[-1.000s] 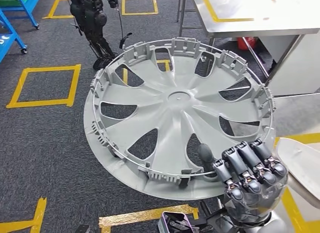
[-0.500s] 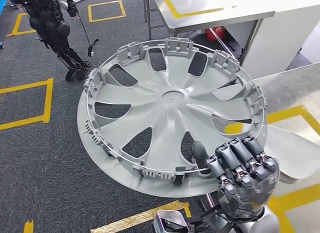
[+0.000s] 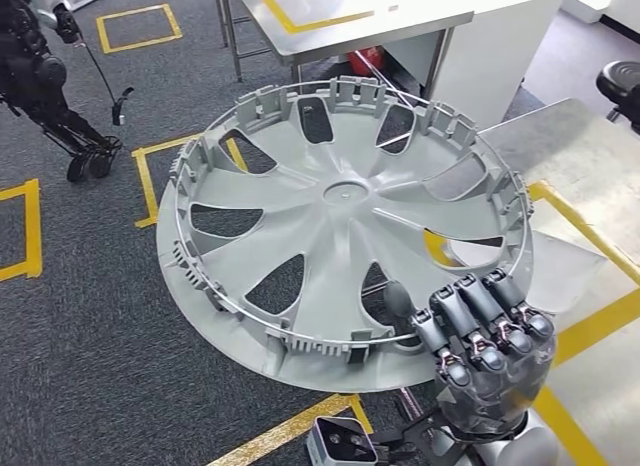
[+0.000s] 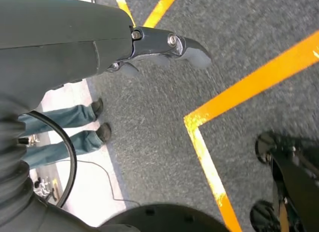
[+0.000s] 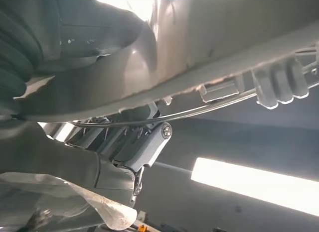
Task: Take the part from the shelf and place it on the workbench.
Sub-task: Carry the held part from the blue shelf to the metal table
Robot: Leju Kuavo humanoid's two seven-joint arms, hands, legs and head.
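Clearly we carry the wheel cover point(image 3: 343, 221) level over the carpet, short of the steel counter point(image 3: 355, 16) at twelve o'clock. It looks light, stiff, slippery plastic. Our right hand point(image 3: 483, 346) grips its rim at five o'clock; our left hand is empty.

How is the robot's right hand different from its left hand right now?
The right robot hand grips the rim of the big grey wheel cover, raised in front of the body; the left robot hand holds nothing and hangs over the carpet. The right hand's fingers curl over the rim; the left hand's finger sticks out straight. Both have dark fingers.
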